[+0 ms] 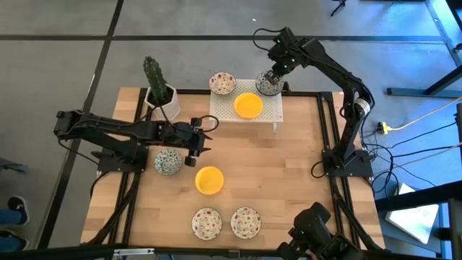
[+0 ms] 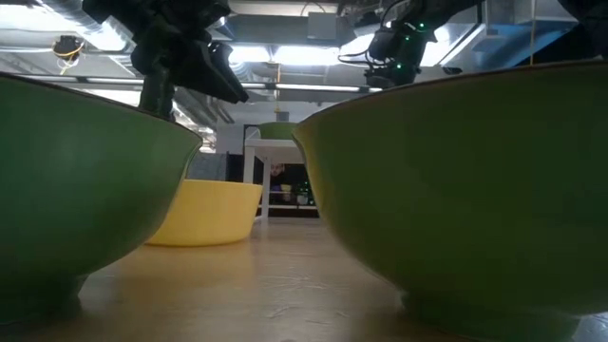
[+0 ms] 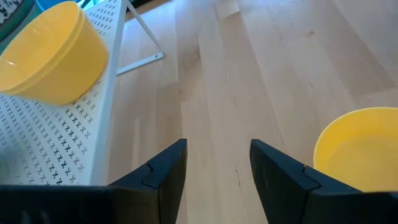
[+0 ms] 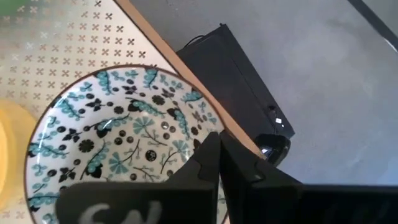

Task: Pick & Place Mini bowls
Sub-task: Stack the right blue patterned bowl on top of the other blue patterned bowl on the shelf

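My right gripper is at the far right corner of the white perforated stand, shut on a white mini bowl with grey-green pattern. A yellow bowl and a red-speckled bowl also rest on the stand. My left gripper is open and hovers over bare wood between the stand and a yellow bowl on the table. A second grey-green bowl stands beside the left arm. Two red-speckled bowls sit near the table's near edge. My right gripper pinches the grey-green bowl by its rim on the side facing the table's far right corner, one finger inside the bowl and one outside. The fingers come from above, slanting down. Whether the bowl's base rests on the stand or is lifted, I cannot tell.
A white pot with a cactus stands at the far left, beside the stand. In the low view the two nearest bowls fill most of the picture. Open wood lies between the stand and the near bowls, right of centre.
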